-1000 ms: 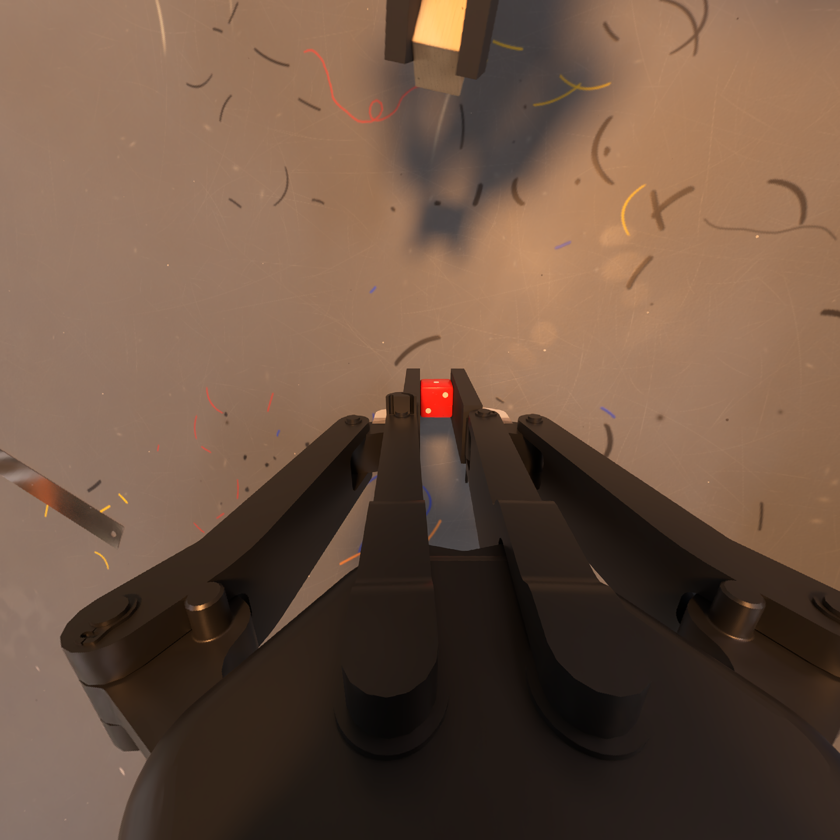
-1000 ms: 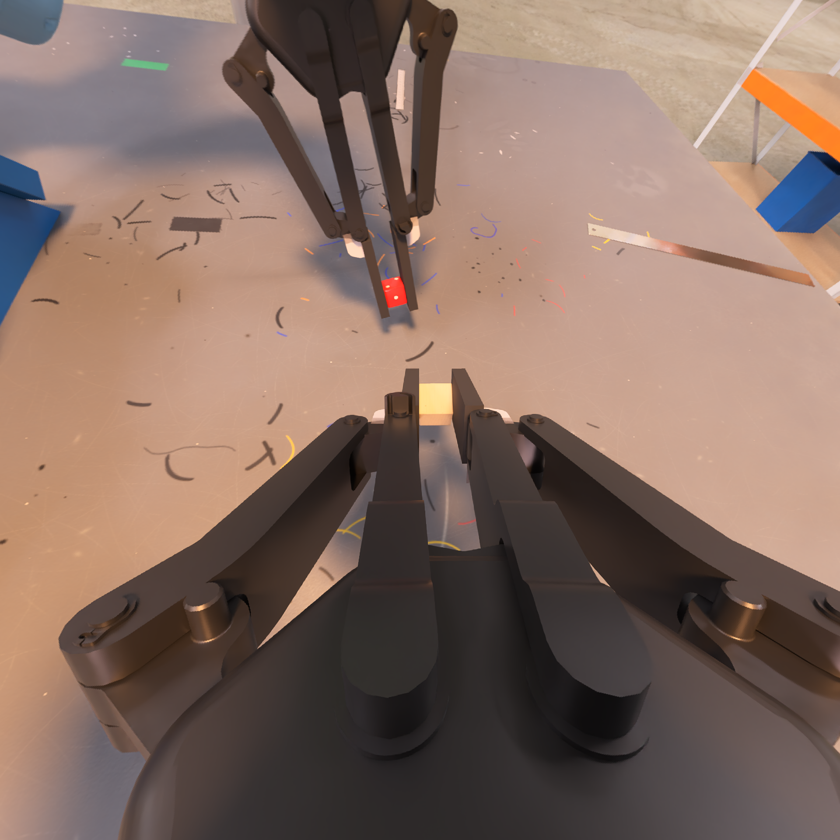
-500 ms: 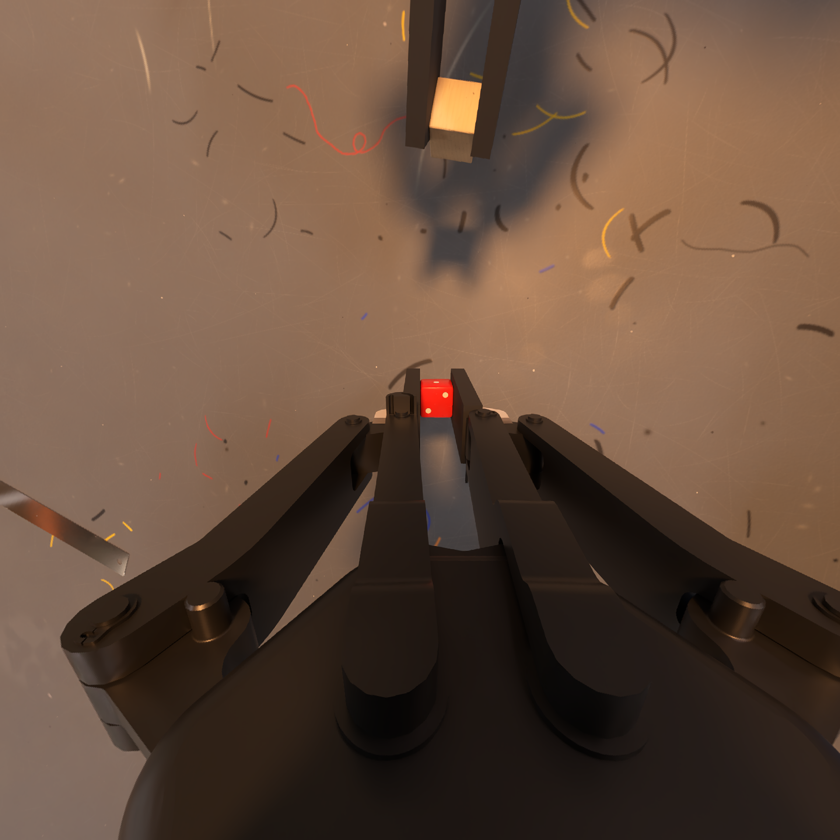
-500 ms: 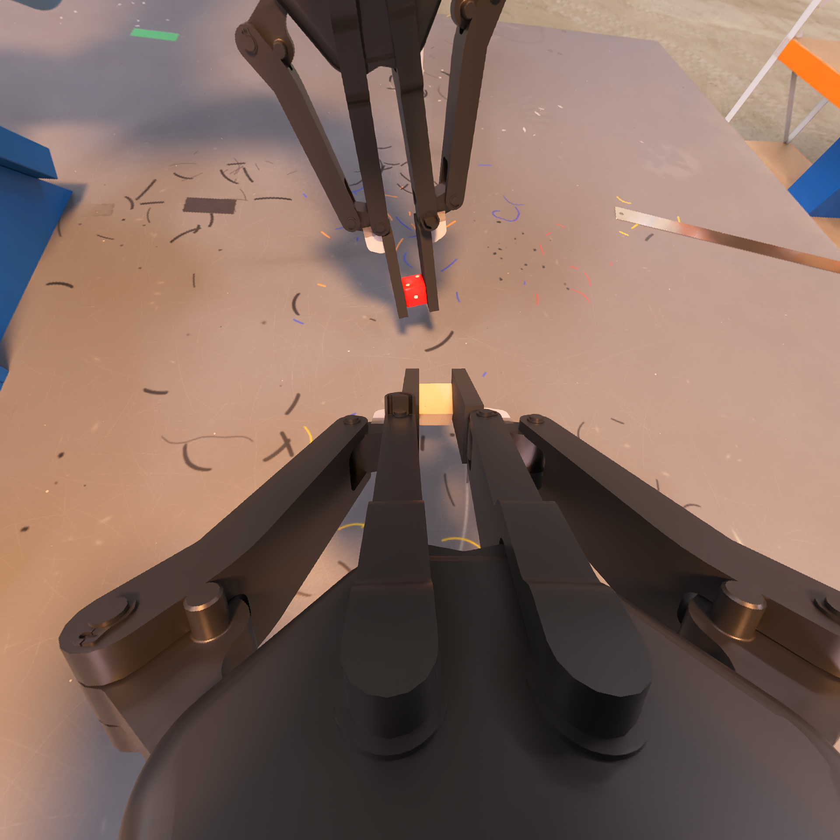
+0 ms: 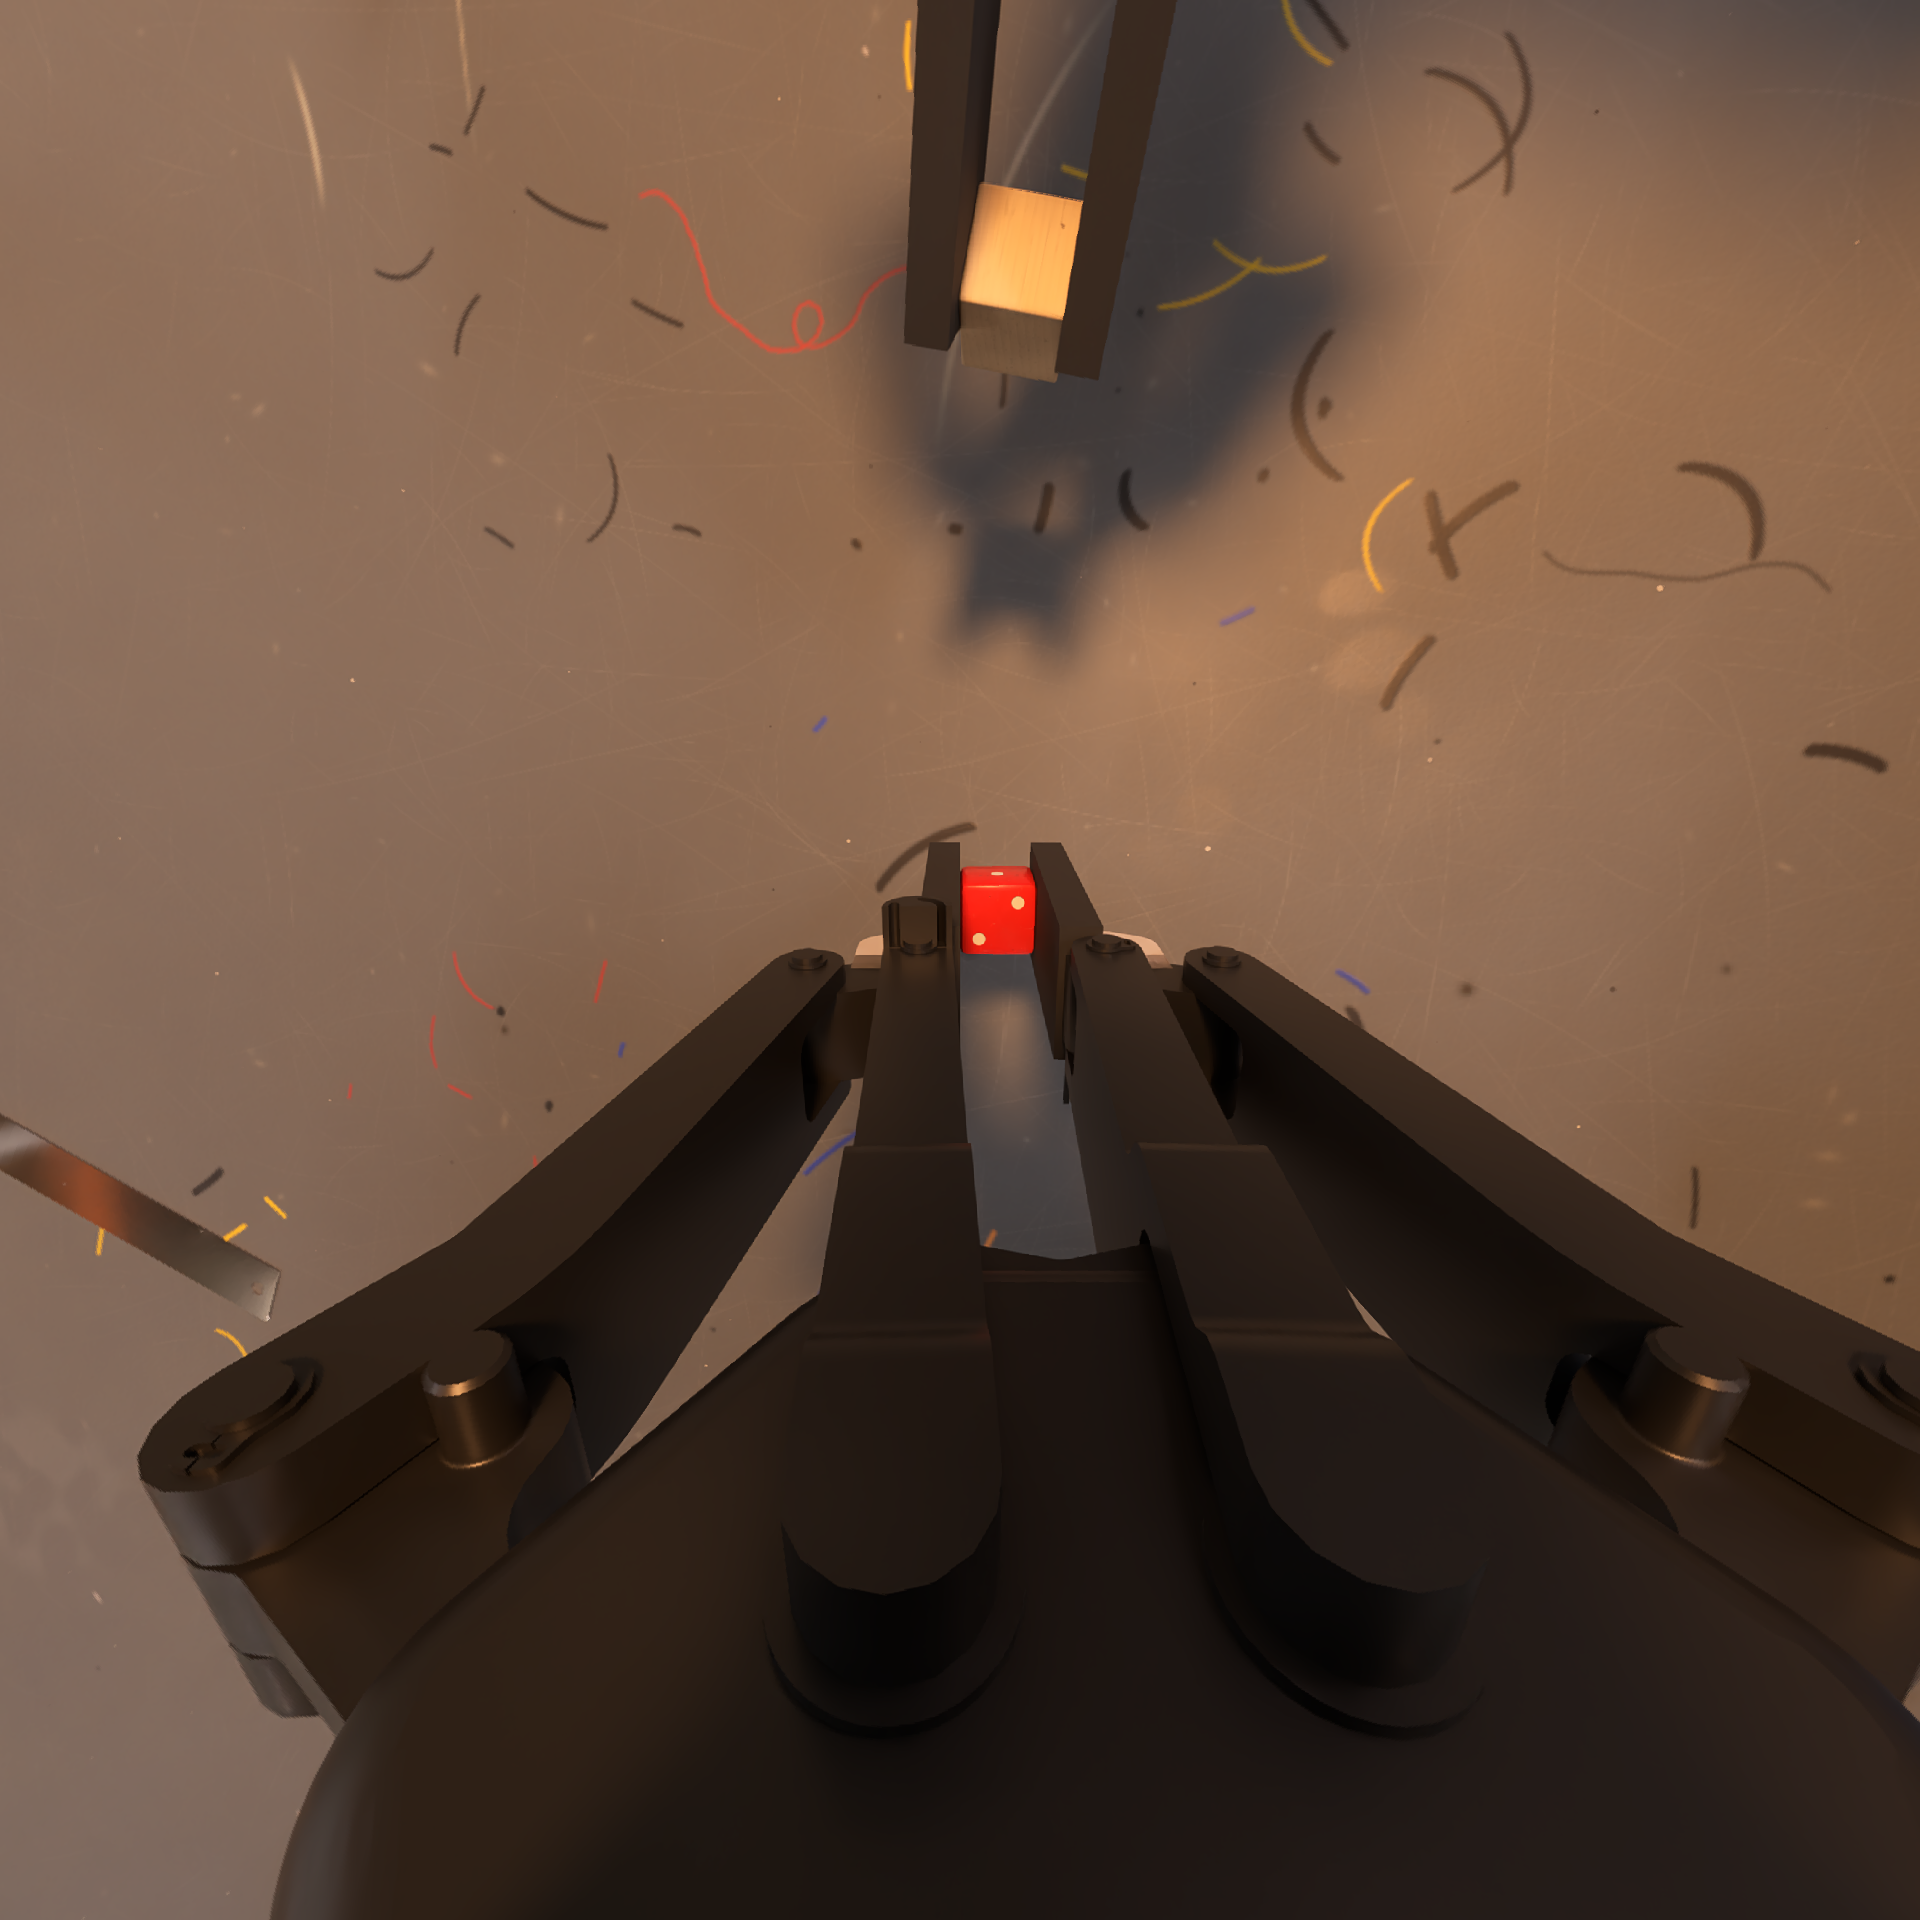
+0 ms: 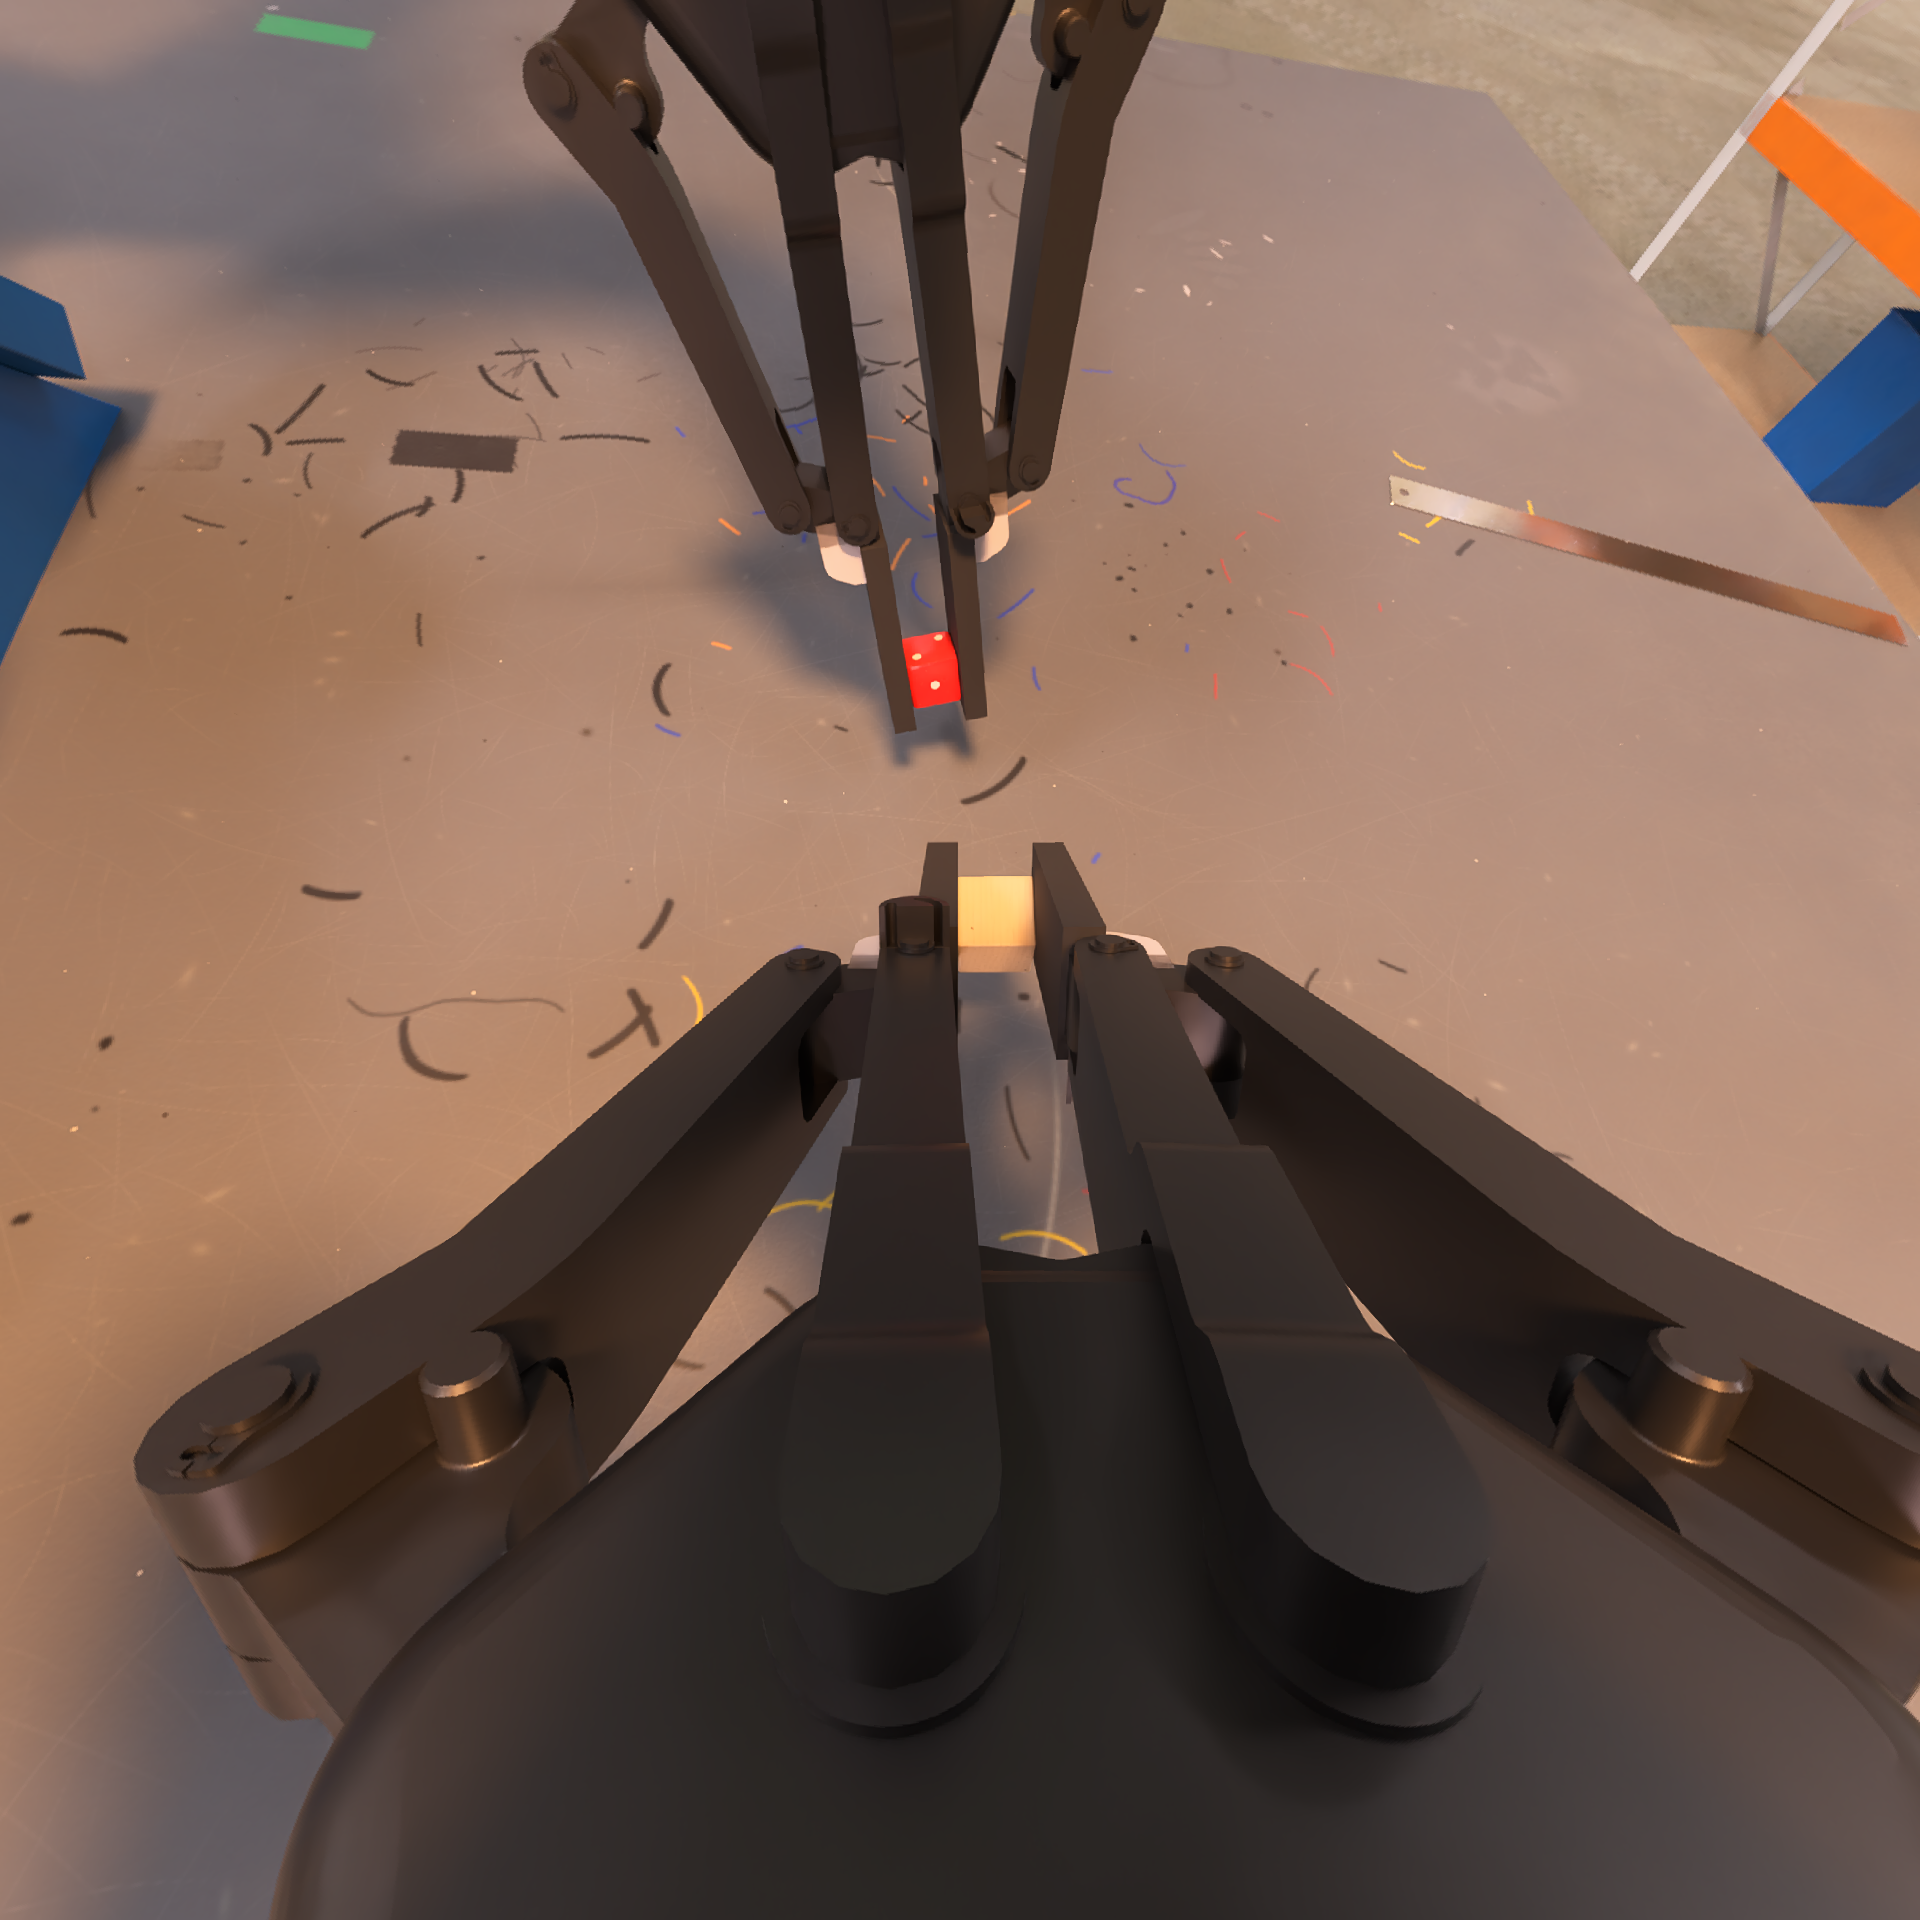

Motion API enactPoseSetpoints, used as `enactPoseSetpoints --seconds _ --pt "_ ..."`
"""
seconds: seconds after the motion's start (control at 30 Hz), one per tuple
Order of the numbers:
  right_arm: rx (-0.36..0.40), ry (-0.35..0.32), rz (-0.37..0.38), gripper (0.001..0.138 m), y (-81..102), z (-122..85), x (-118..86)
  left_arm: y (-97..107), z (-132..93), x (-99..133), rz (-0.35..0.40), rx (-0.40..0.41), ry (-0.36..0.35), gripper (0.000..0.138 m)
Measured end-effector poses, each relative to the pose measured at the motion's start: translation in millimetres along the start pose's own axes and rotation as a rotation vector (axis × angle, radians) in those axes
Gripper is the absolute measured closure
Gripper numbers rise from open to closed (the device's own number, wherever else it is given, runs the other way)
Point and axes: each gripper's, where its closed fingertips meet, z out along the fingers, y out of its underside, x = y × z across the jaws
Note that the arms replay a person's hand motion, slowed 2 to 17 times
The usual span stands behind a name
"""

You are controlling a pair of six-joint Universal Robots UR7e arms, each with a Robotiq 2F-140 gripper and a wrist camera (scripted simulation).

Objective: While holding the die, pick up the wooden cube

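Left gripper is pinching the red die and right gripper is clamped on the cube by two flat sides, clear of the table, and honestly it looks light, rigid, easy to hold.

Both wrist cams look down along own claw at table, facing each other; shared: scuffed mid-table patch.

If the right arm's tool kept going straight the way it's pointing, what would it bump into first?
Probably the table. The right tool, holding the wooden cube, points down at bare tabletop just short of the left tool with the red die. Depth is hard to judge.
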Motion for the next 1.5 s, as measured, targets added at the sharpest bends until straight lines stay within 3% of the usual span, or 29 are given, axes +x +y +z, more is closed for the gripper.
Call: enactPoseSetpoints --seconds 1.07,1.5 --pt "0.106 0.015 0.007 0.120 -12.4 -11 -4 -4 7 2 -0.034 0.010 0.048 0.121" --pt "0.118 -0.022 0.031 0.120 -8.5 -6 -6 -1 10 3 -0.027 -0.008 0.051 0.121"
